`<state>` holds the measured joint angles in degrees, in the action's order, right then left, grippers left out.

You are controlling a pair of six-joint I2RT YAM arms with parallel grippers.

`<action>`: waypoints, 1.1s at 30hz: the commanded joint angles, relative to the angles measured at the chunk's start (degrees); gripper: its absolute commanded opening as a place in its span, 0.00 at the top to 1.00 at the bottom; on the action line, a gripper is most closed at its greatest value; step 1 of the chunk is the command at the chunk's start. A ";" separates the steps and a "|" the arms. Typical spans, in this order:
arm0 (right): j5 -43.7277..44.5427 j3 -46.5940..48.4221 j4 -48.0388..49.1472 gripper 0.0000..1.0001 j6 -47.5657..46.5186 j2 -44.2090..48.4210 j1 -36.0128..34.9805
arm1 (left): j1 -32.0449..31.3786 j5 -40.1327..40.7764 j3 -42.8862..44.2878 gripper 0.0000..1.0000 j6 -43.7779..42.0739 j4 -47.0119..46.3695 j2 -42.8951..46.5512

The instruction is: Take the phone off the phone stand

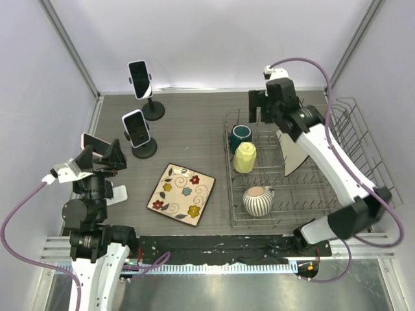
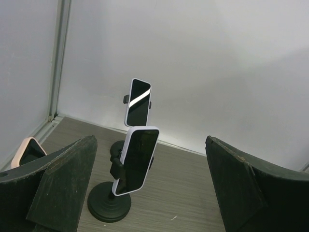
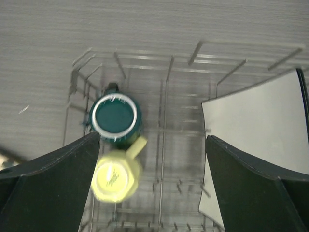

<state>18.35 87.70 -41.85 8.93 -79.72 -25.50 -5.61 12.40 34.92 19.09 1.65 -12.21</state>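
The left gripper (image 1: 100,155) is raised high at the left side of the counter (image 1: 194,129). Its two fingers (image 2: 63,183) are spread wide apart and hold nothing. It points at the near phone (image 2: 136,159), which is a little way off and not touching the fingers.

The near phone has a white case and a dark screen. It is clipped in the near stand (image 2: 108,205), a black stand with a round foot, and it leans back a bit. Behind it is the far phone (image 2: 138,102), clipped higher up in the far stand (image 1: 154,110), close to the back wall. A third phone with a pink case (image 2: 28,151) shows just beside the left finger. I cannot tell what holds it up.

The right gripper (image 1: 260,105) hangs over the back part of the dish rack (image 1: 285,194), well apart from the phones. Its fingers are spread wide too and hold nothing. Under it, in the rack, are a green mug (image 3: 115,118) and a yellow cup (image 3: 116,176), touching each other. A white plate (image 3: 260,130) stands on its edge in the rack. A striped jug (image 1: 258,201) sits at the front of the rack.

A square flower plate (image 1: 181,193) lies flat on the counter between the near stand and the rack.
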 commanded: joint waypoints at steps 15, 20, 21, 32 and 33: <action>-4.46 14.16 10.98 0.04 -1.98 -27.85 11.08 | -3.27 1.40 1.56 0.00 -1.78 -0.42 1.57; -2.88 14.16 16.61 0.04 -4.35 -31.62 11.34 | -3.53 1.48 1.47 0.00 -2.04 -0.51 1.22; -2.53 14.16 18.97 0.04 -4.97 -32.07 11.35 | -3.62 1.48 1.47 0.00 -2.13 -0.51 1.22; -2.00 16.36 35.51 0.04 -13.48 -38.83 14.07 | -4.50 2.01 1.21 0.00 -2.83 -0.77 0.52; -2.52 17.58 37.00 0.04 -14.19 -39.45 14.16 | -4.68 2.01 1.21 0.00 -2.83 -0.77 0.52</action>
<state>15.31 100.22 -20.56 0.03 -115.98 -13.28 -9.72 13.52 34.94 17.39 2.02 -11.22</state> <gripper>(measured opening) 0.963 0.996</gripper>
